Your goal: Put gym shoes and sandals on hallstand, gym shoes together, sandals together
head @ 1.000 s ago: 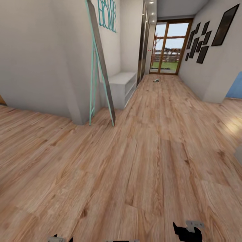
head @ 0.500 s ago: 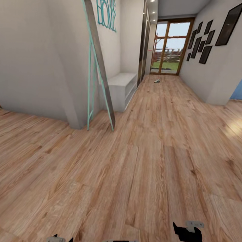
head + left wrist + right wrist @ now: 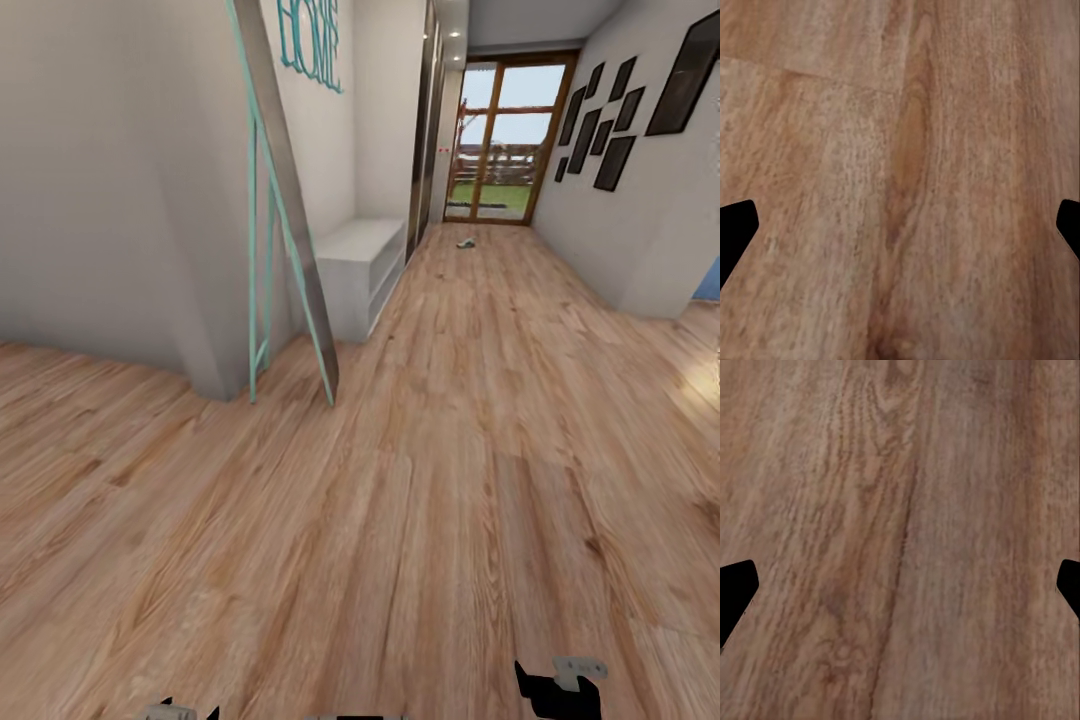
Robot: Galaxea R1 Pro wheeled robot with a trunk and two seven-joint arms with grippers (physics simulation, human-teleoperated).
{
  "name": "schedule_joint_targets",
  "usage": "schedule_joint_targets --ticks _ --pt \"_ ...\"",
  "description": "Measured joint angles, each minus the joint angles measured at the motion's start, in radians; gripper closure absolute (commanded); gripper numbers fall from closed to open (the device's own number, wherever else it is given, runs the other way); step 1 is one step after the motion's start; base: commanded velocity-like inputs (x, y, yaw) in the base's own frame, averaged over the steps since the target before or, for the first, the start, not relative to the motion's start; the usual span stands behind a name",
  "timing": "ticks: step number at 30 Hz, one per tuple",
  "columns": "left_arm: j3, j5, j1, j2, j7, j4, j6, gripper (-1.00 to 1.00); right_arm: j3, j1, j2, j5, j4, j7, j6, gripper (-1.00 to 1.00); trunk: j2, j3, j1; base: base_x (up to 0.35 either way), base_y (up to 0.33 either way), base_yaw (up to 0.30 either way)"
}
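The corridor floor (image 3: 450, 470) of light wood planks runs ahead to a glass door. The hallstand (image 3: 362, 262), a pale bench with open shelves, stands along the left wall partway down. Far off near the door lies a small pale object (image 3: 466, 241), too small to identify; it may be one of the gym shoes. The sandals are out of view. My left gripper (image 3: 900, 232) is open over bare planks, its dark fingertips (image 3: 735, 232) wide apart. My right gripper (image 3: 900, 592) is open too, with nothing between its fingers. Its dark body (image 3: 560, 688) shows at the head view's lower edge.
A tall teal-framed mirror (image 3: 285, 210) leans against the left wall corner, in front of the hallstand. Black picture frames (image 3: 610, 120) hang on the right wall. The glass door (image 3: 500, 140) closes the corridor's far end. A blue panel (image 3: 708, 278) edges in at right.
The whole head view has shifted: the camera has moved forward and slightly right, so the mirror and wall corner look nearer and further left. The grippers keep their pose.
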Motion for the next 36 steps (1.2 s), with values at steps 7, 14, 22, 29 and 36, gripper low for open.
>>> schedule_joint_targets --ticks 7,14,22,29,36 --pt "0.001 -0.003 0.000 -0.007 0.001 0.000 0.000 -1.00 0.000 0.000 0.000 0.001 0.001 0.000 0.000 -1.00 0.000 0.000 0.000 0.339 0.000 -0.166" --pt "0.003 -0.004 0.000 -0.010 0.003 -0.001 0.000 -1.00 0.000 0.000 0.000 0.001 0.001 0.000 0.000 -1.00 0.000 0.000 0.000 0.339 0.000 -0.181" --pt "0.005 -0.004 0.000 -0.009 0.003 0.000 0.000 -1.00 0.000 0.000 0.000 0.002 0.001 0.000 0.000 -1.00 0.000 0.000 0.000 0.339 0.000 -0.213" --pt "0.004 -0.004 0.000 -0.010 0.003 -0.001 0.000 -1.00 0.000 0.000 0.000 0.002 0.001 0.000 0.000 -1.00 0.000 0.000 0.000 0.339 0.000 -0.239" --pt "0.002 -0.005 0.000 -0.011 0.003 0.000 0.000 -1.00 0.000 0.000 0.000 0.002 0.001 0.001 0.000 -1.00 0.000 0.000 0.000 0.339 0.000 -0.245"
